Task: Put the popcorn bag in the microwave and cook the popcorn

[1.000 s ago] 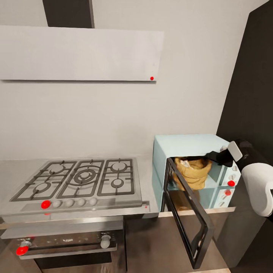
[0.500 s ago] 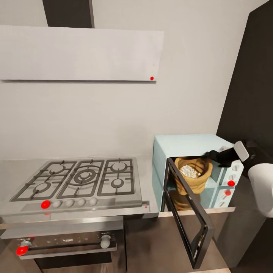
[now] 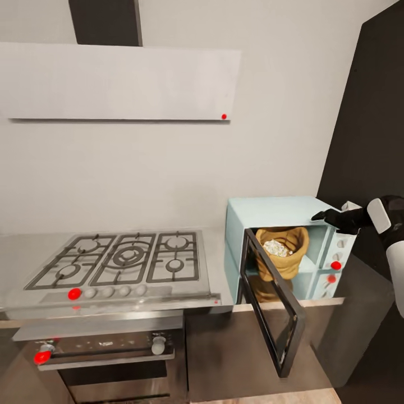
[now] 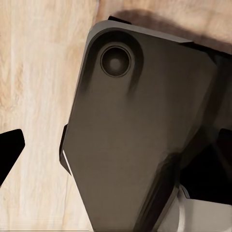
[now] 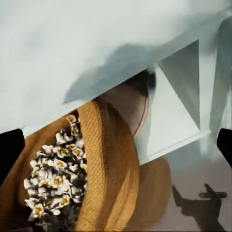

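The popcorn bag [image 3: 282, 251] sits inside the microwave [image 3: 283, 247], right of middle — white popcorn [image 3: 275, 247] fills its top. The door [image 3: 273, 310] hangs open. We think the cooking is still to come. Our right hand [image 3: 321, 215] floats by the microwave's top corner, spread wide, holding nothing.

The grey countertop [image 3: 221, 280] carries the microwave [image 3: 269, 210] beside the hob [image 3: 120, 264].

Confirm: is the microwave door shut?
No, in the head view the microwave has its dark glass door swung wide open, with the popcorn bag standing inside in plain sight.
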